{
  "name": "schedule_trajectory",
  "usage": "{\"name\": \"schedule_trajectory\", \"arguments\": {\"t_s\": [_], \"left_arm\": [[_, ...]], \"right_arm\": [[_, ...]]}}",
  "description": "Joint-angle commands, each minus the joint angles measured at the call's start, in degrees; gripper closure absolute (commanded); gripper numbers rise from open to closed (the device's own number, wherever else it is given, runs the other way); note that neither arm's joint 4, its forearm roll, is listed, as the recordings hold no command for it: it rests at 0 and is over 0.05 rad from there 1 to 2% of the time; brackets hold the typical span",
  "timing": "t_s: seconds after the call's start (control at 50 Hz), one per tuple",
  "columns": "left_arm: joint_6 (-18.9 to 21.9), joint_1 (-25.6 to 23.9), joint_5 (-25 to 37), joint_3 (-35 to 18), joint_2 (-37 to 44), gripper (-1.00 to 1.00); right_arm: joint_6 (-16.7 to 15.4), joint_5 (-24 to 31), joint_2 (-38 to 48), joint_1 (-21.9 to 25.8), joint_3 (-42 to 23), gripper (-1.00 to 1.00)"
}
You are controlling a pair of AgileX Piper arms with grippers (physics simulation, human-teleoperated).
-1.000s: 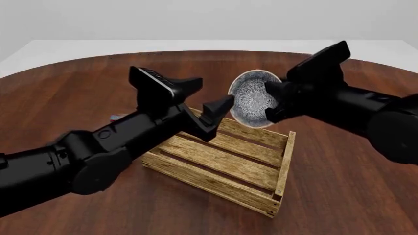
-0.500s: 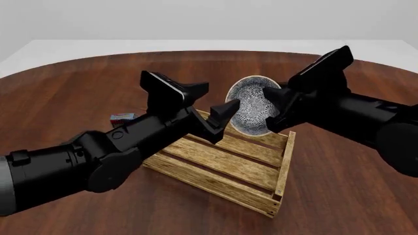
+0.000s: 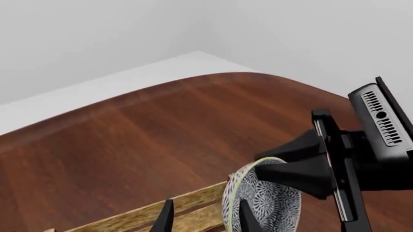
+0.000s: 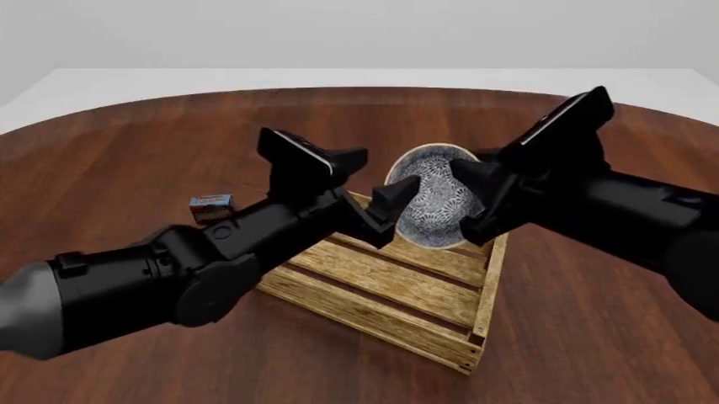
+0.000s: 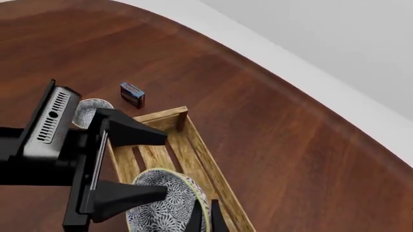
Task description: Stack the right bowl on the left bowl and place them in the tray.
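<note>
Patterned bowl hangs tilted over the tray, its rim pinched in our right gripper; our left gripper, spread and empty, seemingly touches it, and could knock it loose

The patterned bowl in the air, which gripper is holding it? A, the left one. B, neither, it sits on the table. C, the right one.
C: the right gripper has its jaws pinched on the bowl's rim above the tray, while the left gripper is spread open beside it.
</note>
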Motion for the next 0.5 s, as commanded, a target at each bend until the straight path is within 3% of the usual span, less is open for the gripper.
{"name": "schedule_trajectory", "arguments": {"t_s": [0.02,0.3,0.32,0.5], "left_arm": [[-0.2,0.1,-0.4,-0.6,1.9,-1.0],[-1.5,0.0,-1.0,-0.9,3.6,-1.0],[-1.8,0.0,-1.1,-0.8,3.5,1.0],[-2.5,-0.2,-1.3,-0.2,2.7,1.0]], "right_arm": [[-0.6,0.9,-2.2,1.2,0.1,1.0],[-1.1,1.5,-3.8,2.0,0.6,1.0],[-1.1,1.5,-4.0,2.1,0.6,1.0],[-1.4,1.7,-4.6,2.0,0.7,1.0]]}}
